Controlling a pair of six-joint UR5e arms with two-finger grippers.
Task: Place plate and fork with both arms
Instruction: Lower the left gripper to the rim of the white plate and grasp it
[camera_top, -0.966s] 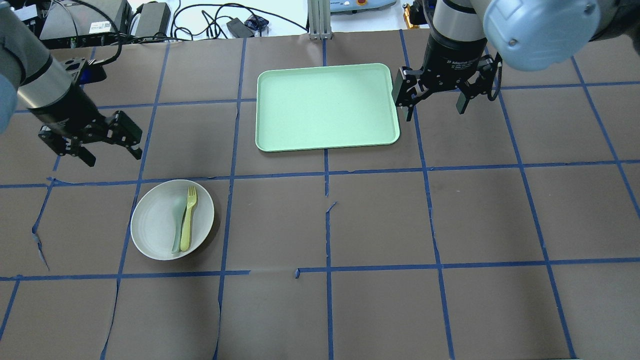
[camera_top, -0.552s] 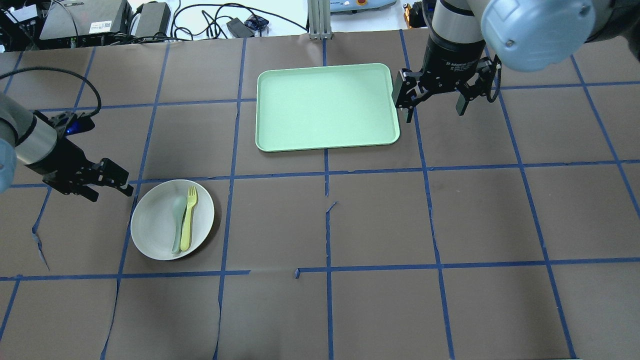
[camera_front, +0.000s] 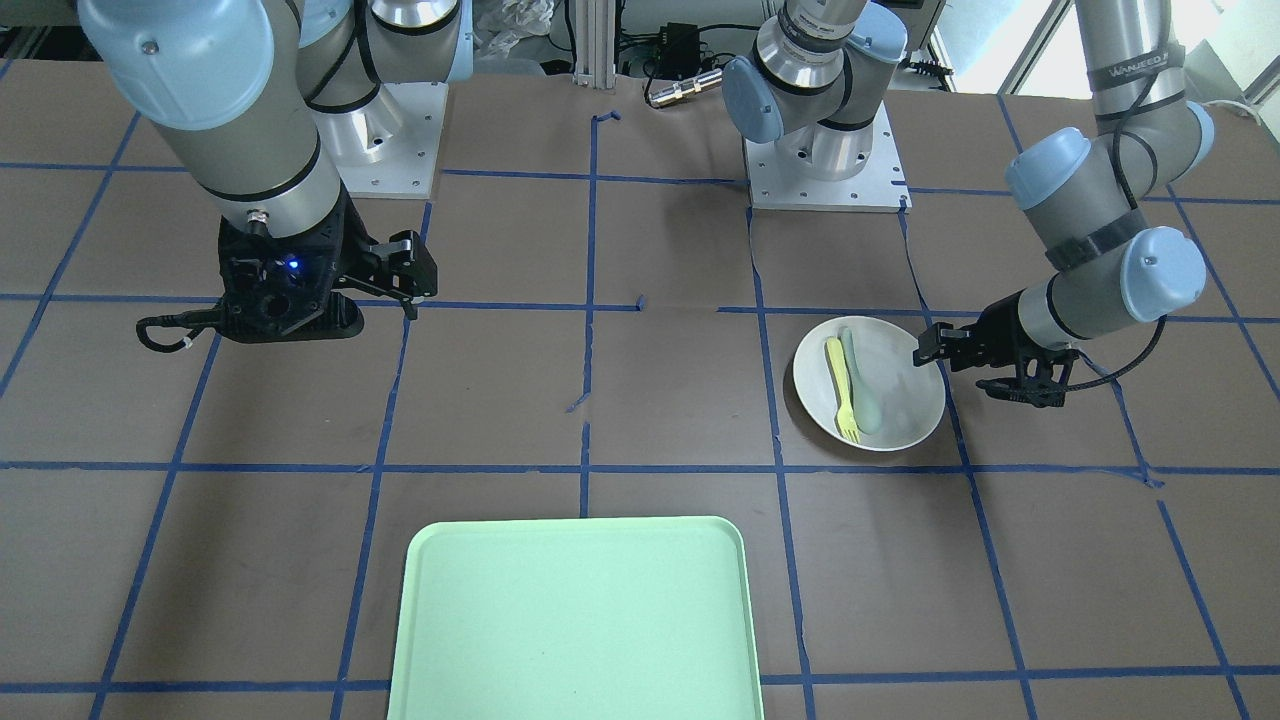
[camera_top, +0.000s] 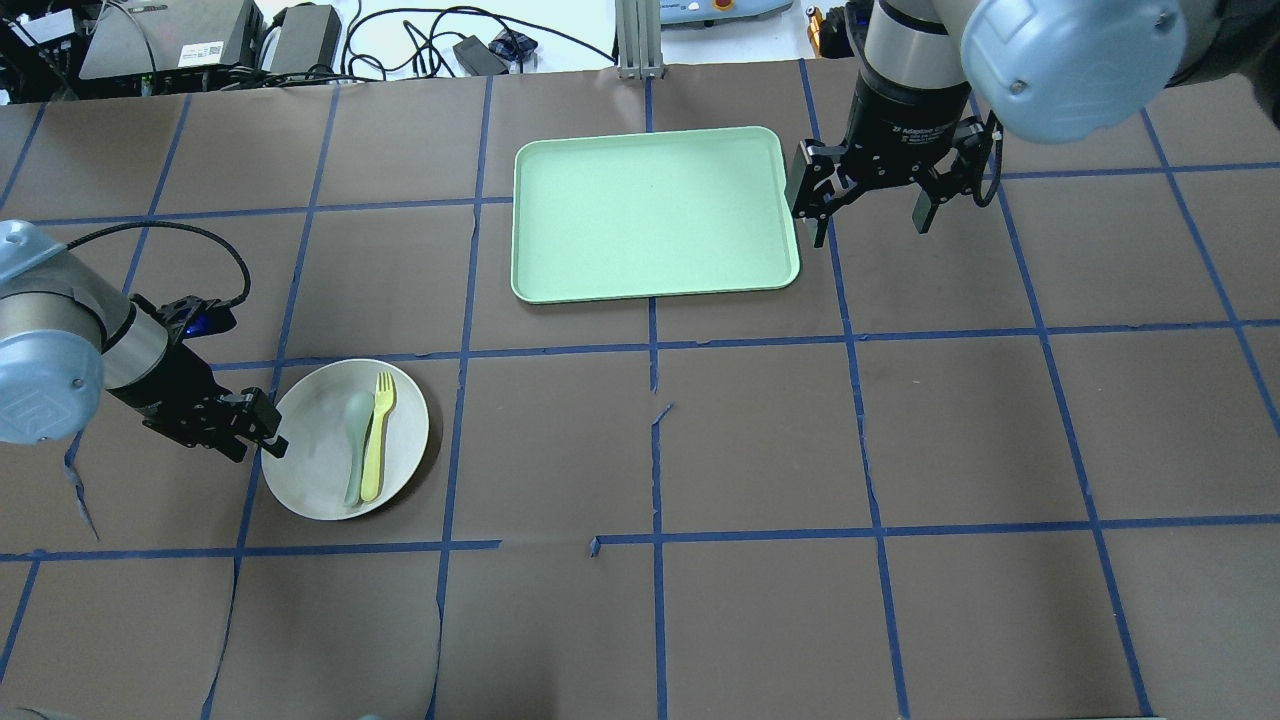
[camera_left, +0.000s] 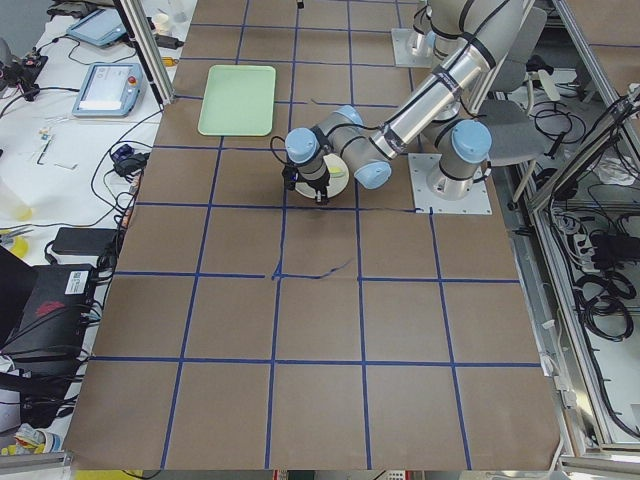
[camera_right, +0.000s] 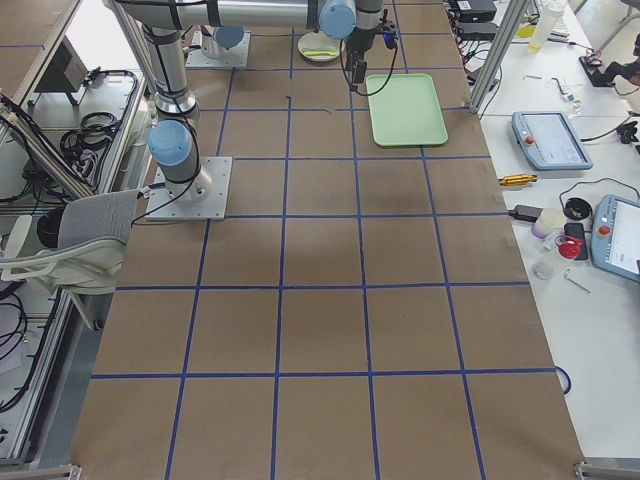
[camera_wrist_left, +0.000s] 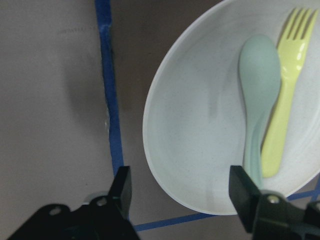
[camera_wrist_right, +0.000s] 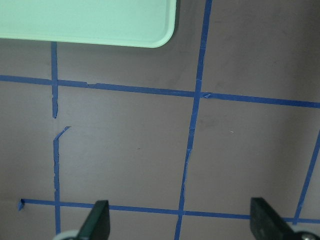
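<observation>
The off-white plate (camera_top: 312, 455) sits on the table's left half, with the pale-yellow fork (camera_top: 378, 436) lying in it beside a grey-green spoon (camera_top: 355, 440). My left gripper (camera_top: 268, 428) is closing and low at the plate's left rim. In the left wrist view the plate's rim (camera_wrist_left: 165, 165) lies between my left gripper's (camera_wrist_left: 181, 192) two fingers, with the fork (camera_wrist_left: 285, 110) further in. The front view shows the plate (camera_front: 905, 395), the fork (camera_front: 838, 375) and my left gripper (camera_front: 945, 368) the same way. My right gripper (camera_top: 870, 215) is open and empty just right of the tray.
A mint-green rectangular tray (camera_top: 650, 210) lies at the back centre, but at the front centre in the front view (camera_front: 575, 620); its corner shows in the right wrist view (camera_wrist_right: 100, 20). Cables and boxes (camera_top: 300, 40) lie beyond the far table edge. Blue tape lines grid the brown table.
My left arm has swung down and toward the plate, from the far left to the plate's left rim, its gripper now closing. The right arm has barely moved.
</observation>
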